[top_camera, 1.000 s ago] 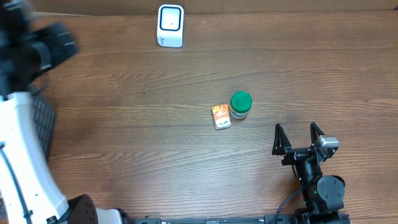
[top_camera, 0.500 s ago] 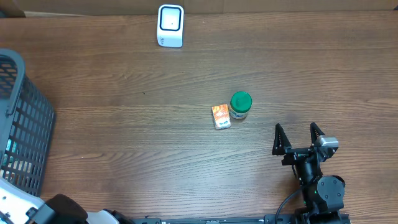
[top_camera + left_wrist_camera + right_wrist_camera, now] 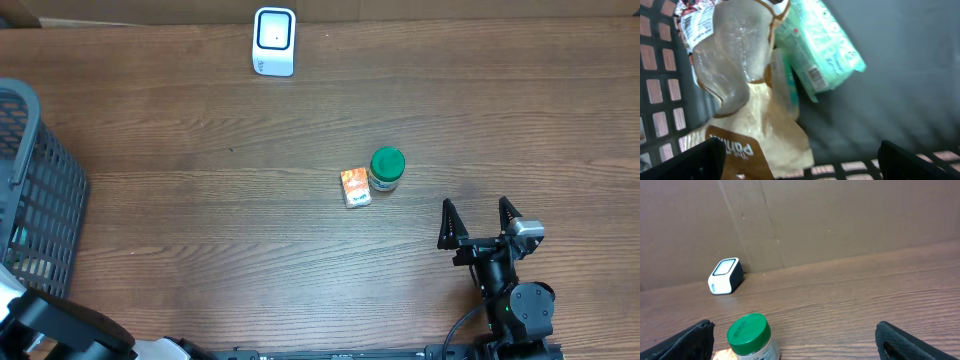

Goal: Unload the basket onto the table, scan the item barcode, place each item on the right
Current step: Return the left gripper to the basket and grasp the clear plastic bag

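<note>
Waiting mid-table, the orange box [image 3: 355, 187] and green-lid jar [image 3: 386, 169] look unscanned; the scanner [image 3: 274, 41] sits by the far edge. Right gripper [image 3: 480, 222] is spread wide, empty. Left gripper [image 3: 800, 157] gapes empty over the basket [image 3: 35, 200].

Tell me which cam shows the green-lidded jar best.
Right wrist: the green-lidded jar sits close, lid and part of the label visible from the side, though cropped at the bottom edge. Overhead shows it small, top-down, mostly lid. Left wrist doesn't show it.

jar [image 3: 386, 170]: green lid | box [image 3: 355, 187]: orange | scanner [image 3: 274, 41]: white, dark-rimmed face | basket [image 3: 40, 200]: dark grey grid | table [image 3: 200, 200]: brown woodgrain
</note>
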